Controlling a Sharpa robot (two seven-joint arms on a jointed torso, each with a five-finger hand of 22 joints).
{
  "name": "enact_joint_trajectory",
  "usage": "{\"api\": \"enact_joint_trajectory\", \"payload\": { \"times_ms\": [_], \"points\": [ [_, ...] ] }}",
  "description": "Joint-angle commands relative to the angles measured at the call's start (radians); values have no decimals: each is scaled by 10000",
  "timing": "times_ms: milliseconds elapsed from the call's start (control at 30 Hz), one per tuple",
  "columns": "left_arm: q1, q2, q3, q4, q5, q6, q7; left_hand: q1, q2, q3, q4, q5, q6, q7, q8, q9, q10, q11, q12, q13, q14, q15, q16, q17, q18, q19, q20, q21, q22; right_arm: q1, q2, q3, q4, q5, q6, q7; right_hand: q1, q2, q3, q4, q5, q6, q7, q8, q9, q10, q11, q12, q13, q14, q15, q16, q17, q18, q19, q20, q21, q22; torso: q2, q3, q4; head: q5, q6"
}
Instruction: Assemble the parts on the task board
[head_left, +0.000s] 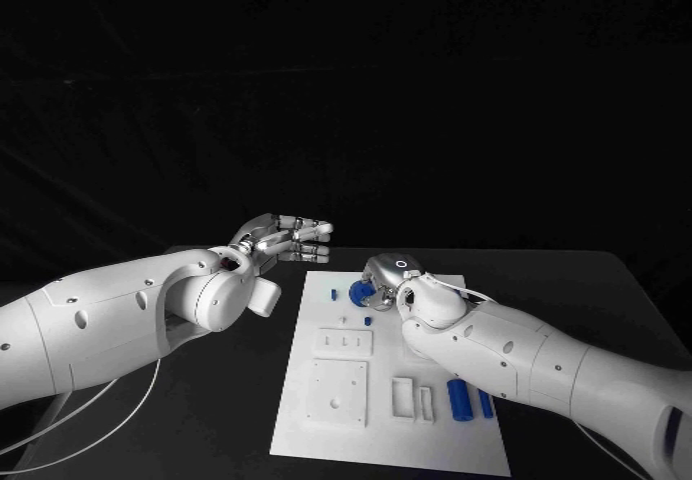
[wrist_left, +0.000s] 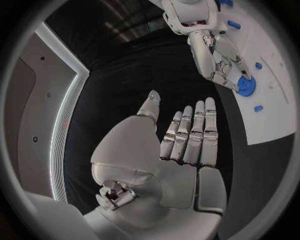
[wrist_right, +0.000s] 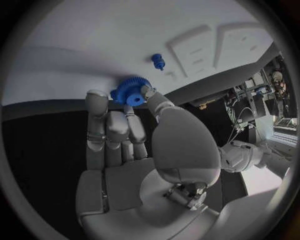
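The white task board (head_left: 325, 425) lies in the middle of the black table. Over its far end, my right hand (head_left: 387, 284) pinches a blue gear (head_left: 362, 292) between thumb and fingers. The right wrist view shows that gear (wrist_right: 129, 92) at the fingertips of the right hand (wrist_right: 125, 135), low over the board (wrist_right: 125, 40) near its edge. A small blue peg (wrist_right: 158, 61) stands just beyond it. My left hand (head_left: 284, 238) hovers left of the board's far end, fingers straight, holding nothing. The left wrist view shows the flat left hand (wrist_left: 187, 140) and the gear (wrist_left: 245, 86).
Two blue cylinders (head_left: 459, 400) lie on the board's near right part beside narrow white slots (head_left: 413, 398). Square recessed plates (head_left: 339, 392) sit on its left half. Small blue pieces (head_left: 333, 295) rest near the far end. Black table (head_left: 577, 290) surrounds the board.
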Motion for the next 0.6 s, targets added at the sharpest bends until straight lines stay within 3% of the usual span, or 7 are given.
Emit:
{"api": "enact_joint_trajectory", "payload": {
  "times_ms": [33, 300, 533, 567, 600],
  "points": [
    [2, 37, 7, 1, -15, 145, 31, -40, 55, -10, 44, -36, -65, 12, -43, -5, -71, -4, -13, 16, 21, 9, -10, 15, -53, 19, 12, 48, -13, -8, 40, -13, -50, -118, 0, 46, 80, -7, 11, 22, -35, 3, -7, 52, 10, -21, 18, -55, 8, -17, 21, -67, -24, 29, 402, -2, -88, -30, 2, -5, -6, -5, 19],
    [1, 56, 7, -16, -15, 158, 24, -40, 55, -10, 44, -36, -65, 12, -43, -5, -71, -4, -13, 16, 21, 9, -10, 15, -53, 19, 12, 48, -13, -11, 133, -56, -200, -14, -29, 69, 29, -126, -305, 184, -78, -754, 157, 52, 1, -192, 110, -340, -199, -41, 58, -183, -107, 93, 397, 28, -305, -137, 0, -1, -2, -12, 35],
    [1, 63, 7, -34, -15, 160, 16, -37, 44, -2, 53, -34, -97, 18, -43, -6, -87, 7, -14, 15, 24, 9, -10, 15, -50, 23, 12, 52, -12, -11, 179, -71, -326, 122, -47, 74, 63, -106, -715, 494, -256, -1269, 196, 47, -2, -290, 118, -449, -327, -48, 80, -268, -132, 149, 405, 58, -411, -201, -2, -8, -5, -27, 38],
    [1, 66, 7, -38, -15, 166, 11, -37, 44, -2, 53, -34, -97, 18, -43, -6, -87, 7, -14, 15, 24, 9, -10, 15, -50, 23, 12, 52, -12, -11, 184, -72, -341, 177, -37, 71, -23, -82, -746, 640, -296, -1333, 182, 52, -1, -292, 103, -449, -335, -46, 77, -273, -132, 151, 404, 60, -430, -213, -3, -9, -10, -30, 23],
    [1, 68, 7, -42, -15, 173, 6, -37, 44, -2, 53, -34, -97, 18, -43, -6, -87, 7, -14, 15, 24, 9, -10, 15, -50, 23, 12, 52, -12, -11, 188, -72, -352, 220, -24, 67, -321, -6, -785, 1011, -423, -1288, 146, 49, -1, -292, 85, -442, -337, -44, 74, -274, -127, 149, 408, 57, -418, -211, -3, -12, -12, -31, 11]
  ]
}}
